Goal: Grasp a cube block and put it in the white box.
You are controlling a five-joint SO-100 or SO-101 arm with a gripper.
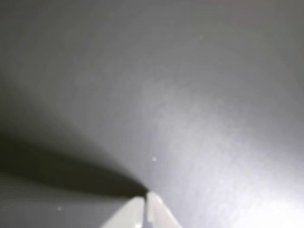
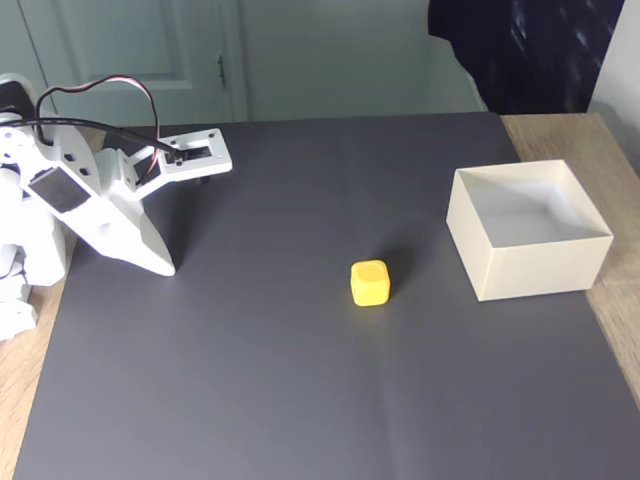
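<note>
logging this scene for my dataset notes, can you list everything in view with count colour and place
cube block: one, bright yellow, on the dark mat near its middle, left of the box in the fixed view
white box: one, cream-white, open top, at the mat's right edge
mat: one, dark grey, covering most of the table
table: one, light wood, showing at the mat's left and right
door: one, pale, behind the table
dark cloth: one, navy, top right
arm: one, white, at the left
gripper: one, white, shut, tips on the mat

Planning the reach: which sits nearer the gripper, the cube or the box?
The yellow cube block, mid-mat; the white box sits farther right of the gripper in the fixed view.
</note>
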